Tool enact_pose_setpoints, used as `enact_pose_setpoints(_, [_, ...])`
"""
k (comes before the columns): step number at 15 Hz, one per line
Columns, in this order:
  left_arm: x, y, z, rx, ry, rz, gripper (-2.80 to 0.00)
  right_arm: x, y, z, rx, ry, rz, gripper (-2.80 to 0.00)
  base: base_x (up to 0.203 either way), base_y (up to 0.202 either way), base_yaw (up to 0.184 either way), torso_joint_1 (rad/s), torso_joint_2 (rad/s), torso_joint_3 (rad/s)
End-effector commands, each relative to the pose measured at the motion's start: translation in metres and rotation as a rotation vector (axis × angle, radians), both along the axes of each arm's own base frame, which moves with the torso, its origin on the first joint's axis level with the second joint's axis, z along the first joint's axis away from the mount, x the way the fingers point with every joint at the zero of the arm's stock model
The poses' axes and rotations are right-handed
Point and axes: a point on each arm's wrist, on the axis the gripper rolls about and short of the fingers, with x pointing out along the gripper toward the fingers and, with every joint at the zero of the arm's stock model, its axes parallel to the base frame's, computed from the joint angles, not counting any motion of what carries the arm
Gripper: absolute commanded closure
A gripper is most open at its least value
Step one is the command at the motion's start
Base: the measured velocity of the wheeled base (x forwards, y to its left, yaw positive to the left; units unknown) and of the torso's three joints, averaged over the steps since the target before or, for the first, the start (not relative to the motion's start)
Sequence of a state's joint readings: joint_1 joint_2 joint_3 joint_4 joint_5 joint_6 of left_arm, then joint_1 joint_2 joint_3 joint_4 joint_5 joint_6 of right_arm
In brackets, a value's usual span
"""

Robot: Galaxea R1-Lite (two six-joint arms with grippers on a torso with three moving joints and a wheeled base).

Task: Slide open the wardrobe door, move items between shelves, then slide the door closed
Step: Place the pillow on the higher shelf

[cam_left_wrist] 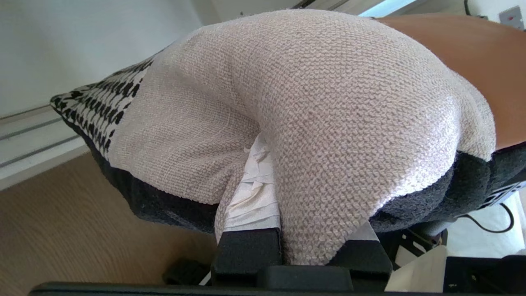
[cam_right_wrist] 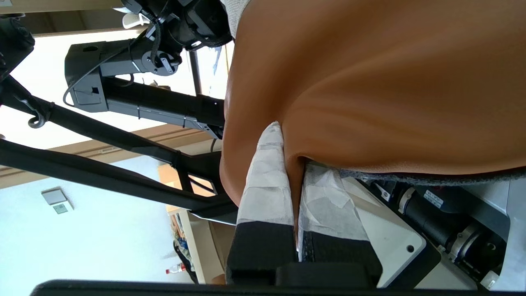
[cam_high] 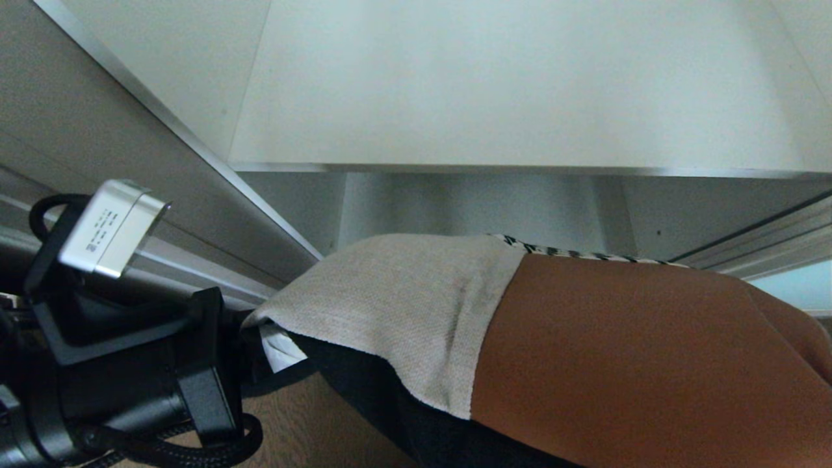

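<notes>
**Cushion held by both grippers at wardrobe opening**

Wood-grain floor (cam_high: 305, 422) shows at 6 o'clock in the head view, beneath the cushion.

Nearest: left gripper (cam_left_wrist: 287, 234) at 8 o'clock in the head view, wrist camera housing above it. Its taped fingers (cam_left_wrist: 252, 197) are clamped on a fold of the cushion's cream fabric at the left corner (one finger is buried in the crease).

Right gripper (cam_right_wrist: 296, 193) is outside the head view; its wrist view shows the taped fingers (cam_right_wrist: 267, 181) pinched nearly together on a fold of the rust-brown leather panel.

Cushion (cam_high: 552, 344) fills 4 to 7 o'clock, cream panel left, brown panel right, houndstooth strip along the far edge, dark backing underneath. It hangs between the two grippers, clear of the floor.

Beyond: white shelf (cam_high: 520, 97) spans 12 o'clock, its front edge just past the cushion's far edge. Pale-blue room wall shows as a sliver at 3 o'clock, behind the silver track rails.
</notes>
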State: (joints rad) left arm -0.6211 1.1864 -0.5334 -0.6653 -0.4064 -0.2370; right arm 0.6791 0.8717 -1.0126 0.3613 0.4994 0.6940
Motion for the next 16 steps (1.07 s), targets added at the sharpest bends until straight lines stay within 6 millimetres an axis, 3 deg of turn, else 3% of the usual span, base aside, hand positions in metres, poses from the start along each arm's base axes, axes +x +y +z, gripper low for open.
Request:
enact_pose_setpoints(1, [-0.0004, 0.0002, -0.0012, 0.001, 0.002, -0.002, 0.0, 0.0009, 0.0008, -0.0004, -0.001, 0.008, 0.002, 0.0, 0.0, 0.0, 0.0, 0.0, 0.0, 0.0])
enact_pose_setpoints(16, [-0.0028, 0.002, 0.0059, -0.023, -0.014, -0.002, 0.0, 0.0028, 0.0028, -0.0087, -0.021, 0.03, 0.015, 0.0, 0.0, 0.0, 0.0, 0.0, 0.0, 0.0])
